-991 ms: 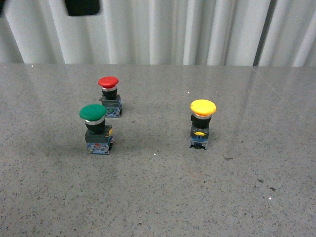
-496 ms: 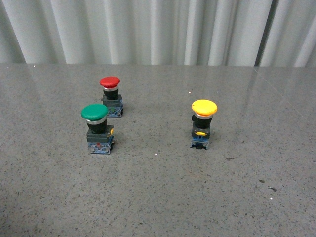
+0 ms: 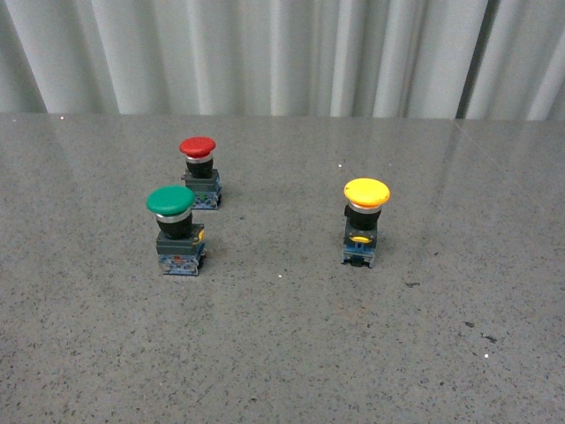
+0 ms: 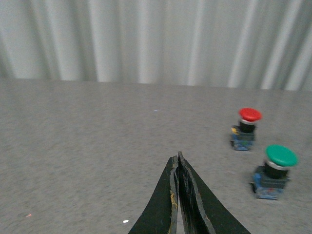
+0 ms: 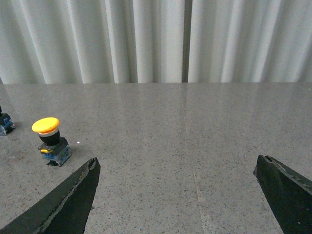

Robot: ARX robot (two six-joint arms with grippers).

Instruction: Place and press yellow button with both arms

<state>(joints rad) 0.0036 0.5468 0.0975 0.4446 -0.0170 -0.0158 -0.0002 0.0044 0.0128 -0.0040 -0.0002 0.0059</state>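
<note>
Standing ahead of the wide-spread right gripper (image 5: 176, 160), the yellow button (image 5: 48, 140) is untouched; the left gripper (image 4: 178, 157) is pressed together.

We're looking at a worktop (image 3: 291, 353) of speckled grey, stone-like material, polished enough to carry a soft sheen. Behind it, the curtain (image 3: 265, 53) reads as white pleated cloth, matt. The yellow button (image 3: 366, 193) has a smooth, glossy plastic cap, and the green button (image 3: 170, 201) and red button (image 3: 197, 147) look the same. Both arms' jaws are matt black, rough and chipped along the edges.
</note>
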